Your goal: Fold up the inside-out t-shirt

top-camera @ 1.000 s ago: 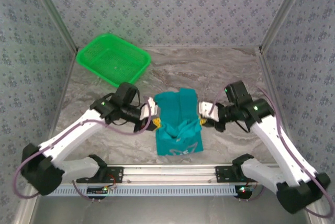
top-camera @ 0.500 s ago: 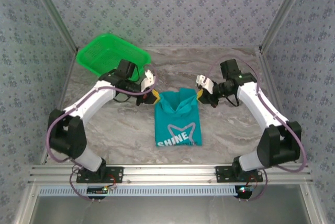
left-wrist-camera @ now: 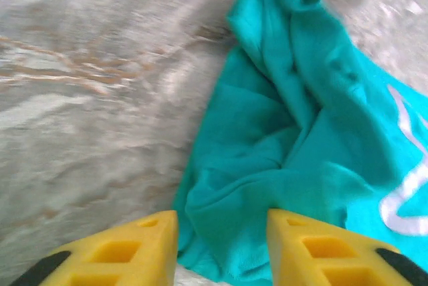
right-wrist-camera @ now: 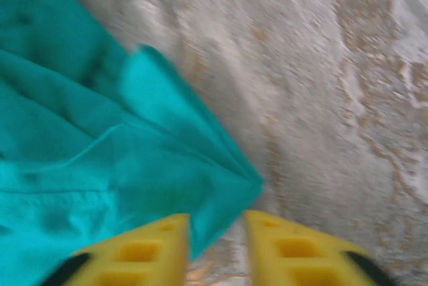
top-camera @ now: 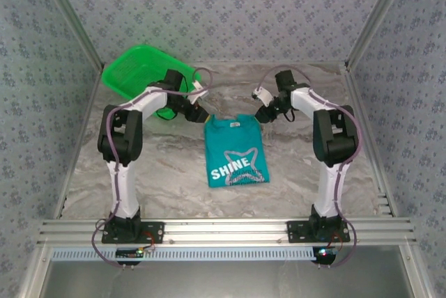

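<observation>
From above: teal t-shirt (top-camera: 235,150) spread flat near the middle of the marble-patterned tabletop (top-camera: 300,166), print side up, with the white star outline (top-camera: 245,161) and "SHINE" lettering (top-camera: 230,169) toward the near edge. Far neckline edge, with a white label, slightly rumpled, set between the two arms. Left claw (top-camera: 200,111) just beside the shirt's far left corner, right claw (top-camera: 259,113) just beside its far right corner, both low over the tabletop; from this height, hard to tell whether touching the cloth or not. Bright green mesh basket (top-camera: 129,68) in the far left corner of the tabletop, apart from the shirt and just behind the left arm. From the left wrist: left claw (left-wrist-camera: 221,222) parted, yellow fingers (left-wrist-camera: 140,246) standing well apart, with a wrinkled fold of the t-shirt (left-wrist-camera: 294,119) lying across the gap and nothing pinched. Part of the white print (left-wrist-camera: 401,199) at the right side, bare tabletop (left-wrist-camera: 87,99) to the left of the cloth. From the right wrist, somewhat blurred: right claw (right-wrist-camera: 217,222) also parted, a narrower gap between the yellow fingers (right-wrist-camera: 287,246), the pointed corner of the t-shirt (right-wrist-camera: 80,152) reaching to the mouth of that gap and overlapping one finger, not clamped. Grey-veined tabletop (right-wrist-camera: 334,99) on the other side of the corner.
</observation>
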You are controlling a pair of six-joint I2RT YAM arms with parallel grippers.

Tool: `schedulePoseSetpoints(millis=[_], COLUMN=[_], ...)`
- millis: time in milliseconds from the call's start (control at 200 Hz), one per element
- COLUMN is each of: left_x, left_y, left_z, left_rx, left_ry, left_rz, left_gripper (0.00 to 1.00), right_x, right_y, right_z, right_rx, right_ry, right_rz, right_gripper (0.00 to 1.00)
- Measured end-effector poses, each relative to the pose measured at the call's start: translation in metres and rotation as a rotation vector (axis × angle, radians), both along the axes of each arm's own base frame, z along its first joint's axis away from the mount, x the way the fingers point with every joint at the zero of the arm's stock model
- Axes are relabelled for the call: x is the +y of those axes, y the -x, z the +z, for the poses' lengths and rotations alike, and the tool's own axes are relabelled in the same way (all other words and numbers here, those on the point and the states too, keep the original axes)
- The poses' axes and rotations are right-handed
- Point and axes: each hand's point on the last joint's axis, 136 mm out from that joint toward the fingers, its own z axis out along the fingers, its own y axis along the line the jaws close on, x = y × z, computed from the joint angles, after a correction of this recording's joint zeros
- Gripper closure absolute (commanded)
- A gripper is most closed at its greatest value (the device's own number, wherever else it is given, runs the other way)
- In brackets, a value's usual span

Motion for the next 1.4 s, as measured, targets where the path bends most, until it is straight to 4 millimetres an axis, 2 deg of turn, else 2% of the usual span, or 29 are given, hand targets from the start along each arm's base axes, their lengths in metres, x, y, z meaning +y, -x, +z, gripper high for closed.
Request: schedulePoseSetpoints(millis=[90,150,195,285,350,390,440,505,545,585,620,645,695,710,715,720,730,735,745,755,825,895,974,1054,1129,1219,1319,1399], left_x=[0.002,0.005,0.009,0.015,0.012,0.005,-0.007,-0.021,-0.031,-0.037,-0.043,-0.045,-0.05,-0.051,-0.051,-0.051,-0.051,-0.052,-0.052,-0.052,-0.05,-0.044,-0.036,-0.035,-0.033,-0.032,-0.032,-0.032], left_y=[-0.008,-0.009,-0.005,0.015,0.032,0.044,0.06,0.079,0.089,0.097,0.102,0.104,0.108,0.11,0.11,0.11,0.112,0.112,0.114,0.115,0.128,0.143,0.152,0.151,0.152,0.153,0.154,0.155], left_z=[0.012,0.018,0.023,0.038,0.05,0.058,0.063,0.06,0.055,0.046,0.037,0.031,0.017,0.011,0.009,0.008,0.004,0.003,-0.001,-0.005,-0.028,-0.048,-0.063,-0.062,-0.063,-0.063,-0.063,-0.063], left_rx=[0.005,0.005,0.009,0.024,0.028,0.026,0.032,0.055,0.072,0.093,0.109,0.119,0.128,0.133,0.132,0.133,0.137,0.138,0.14,0.14,0.159,0.173,0.175,0.156,0.143,0.124,0.111,0.101], left_ry=[-0.015,-0.029,-0.04,-0.05,-0.046,-0.035,-0.022,-0.024,-0.032,-0.052,-0.07,-0.087,-0.12,-0.132,-0.138,-0.141,-0.152,-0.154,-0.164,-0.173,-0.231,-0.286,-0.323,-0.314,-0.311,-0.299,-0.285,-0.28], left_rz=[0.079,0.136,0.176,0.254,0.28,0.285,0.278,0.264,0.251,0.245,0.241,0.243,0.24,0.241,0.242,0.242,0.242,0.242,0.241,0.241,0.238,0.237,0.239,0.246,0.246,0.242,0.236,0.228], left_gripper=[0.54,0.53,0.53,0.53,0.53,0.53,0.53,0.53,0.54,0.55,0.57,0.57,0.57,0.57,0.57,0.57,0.57,0.57,0.57,0.57,0.57,0.57,0.57,0.57,0.57,0.57,0.57,0.57], right_x=[-0.003,-0.002,-0.003,-0.004,-0.004,-0.002,0.003,0.007,0.009,0.011,0.009,0.009,0.004,0.003,0.002,0.001,-0.001,-0.002,-0.003,-0.004,-0.015,-0.001,0.026,0.04,0.032,0.01,-0.003,-0.01], right_y=[-0.009,-0.011,-0.007,0.01,0.025,0.037,0.053,0.068,0.074,0.078,0.079,0.078,0.074,0.073,0.072,0.072,0.07,0.071,0.07,0.071,0.081,0.108,0.137,0.148,0.148,0.138,0.126,0.114], right_z=[0.001,0.009,0.018,0.038,0.055,0.064,0.073,0.078,0.078,0.078,0.076,0.074,0.069,0.066,0.065,0.065,0.062,0.06,0.058,0.055,0.028,0.006,-0.002,-0.002,0.003,0.021,0.041,0.046], right_rx=[-0.033,-0.076,-0.104,-0.173,-0.243,-0.281,-0.334,-0.364,-0.352,-0.309,-0.252,-0.203,-0.083,-0.043,-0.026,-0.018,0.004,0.025,0.053,0.069,0.215,0.333,0.403,0.376,0.301,0.166,0.074,0.048], right_ry=[0.045,0.057,0.064,0.084,0.098,0.107,0.127,0.154,0.169,0.165,0.148,0.125,0.045,0.012,-0.004,-0.01,-0.026,-0.04,-0.058,-0.067,-0.097,-0.08,-0.062,-0.022,0.051,0.135,0.126,0.117], right_rz=[-0.059,-0.099,-0.131,-0.171,-0.196,-0.2,-0.202,-0.237,-0.278,-0.321,-0.37,-0.394,-0.462,-0.487,-0.501,-0.508,-0.522,-0.538,-0.556,-0.564,-0.655,-0.651,-0.596,-0.578,-0.624,-0.737,-0.816,-0.857], right_gripper=[0.59,0.53,0.52,0.52,0.52,0.52,0.46,0.41,0.63,0.69,0.81,1.0,1.0,0.89,0.79,0.67,0.26,0.13,0.03,0.01,0.0,0.0,0.0,0.0,0.0,0.0,0.01,0.0])
